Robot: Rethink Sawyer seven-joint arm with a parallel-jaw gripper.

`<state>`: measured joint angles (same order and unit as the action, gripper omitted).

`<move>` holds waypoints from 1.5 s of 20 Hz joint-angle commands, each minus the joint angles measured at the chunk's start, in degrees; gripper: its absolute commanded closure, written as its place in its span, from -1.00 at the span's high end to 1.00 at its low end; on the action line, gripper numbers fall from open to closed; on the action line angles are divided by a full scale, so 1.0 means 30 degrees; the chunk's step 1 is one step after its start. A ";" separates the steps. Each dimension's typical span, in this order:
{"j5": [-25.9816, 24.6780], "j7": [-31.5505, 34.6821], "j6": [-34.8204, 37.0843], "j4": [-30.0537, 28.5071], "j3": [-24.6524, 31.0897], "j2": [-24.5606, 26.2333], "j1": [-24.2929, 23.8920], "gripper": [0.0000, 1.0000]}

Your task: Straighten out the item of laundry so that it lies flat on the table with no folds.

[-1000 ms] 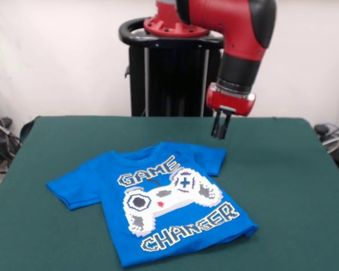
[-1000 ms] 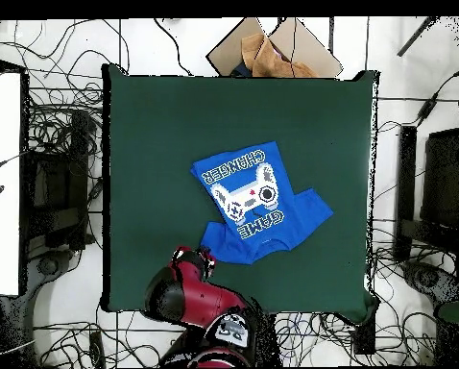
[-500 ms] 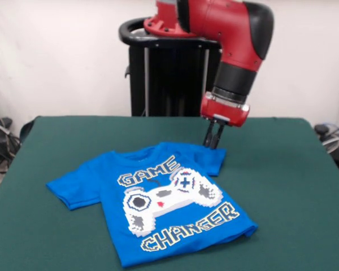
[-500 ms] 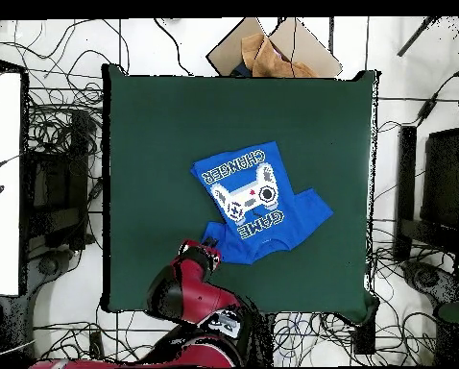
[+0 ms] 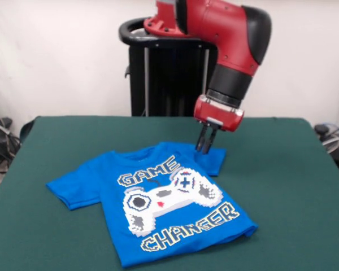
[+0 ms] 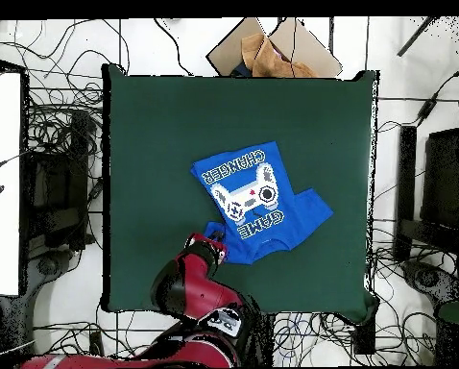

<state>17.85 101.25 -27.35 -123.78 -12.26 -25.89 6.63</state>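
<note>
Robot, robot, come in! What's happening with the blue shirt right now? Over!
Gripper low over the far sleeve. Bright blue short-sleeved T-shirt print-up on the dark green felt table, that sleeve mostly flat. Nothing in the way.

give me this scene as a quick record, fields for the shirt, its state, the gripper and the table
item: small bright blue short-sleeved T-shirt with a white-grey game controller print and the words GAME CHANGER
state: print side up, mostly spread, one sleeve near the robot looks shorter, perhaps folded
gripper: red and black arm's gripper pointing down at that sleeve's far edge; open or shut cannot be told
surface: large table covered in dark green felt-like cloth
other: cardboard piece beyond the table's far edge in the overhead view
</note>
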 commanded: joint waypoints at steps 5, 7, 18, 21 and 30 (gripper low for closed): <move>-0.0855 0.3550 0.2109 0.1913 0.2659 0.0360 -0.2235 -1.00; -0.0552 0.3472 0.1953 0.1820 0.2456 0.0608 -0.1768 -1.00; -0.1007 0.2614 0.5478 0.1016 0.3388 0.0909 -0.1828 -1.00; -0.1043 0.2687 0.6795 0.1129 0.4071 0.0606 -0.1974 -1.00; -0.1710 0.3238 0.7196 0.1811 0.6088 0.0905 -0.3196 -1.00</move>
<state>13.56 101.25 -8.19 -123.31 -3.89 -24.28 0.02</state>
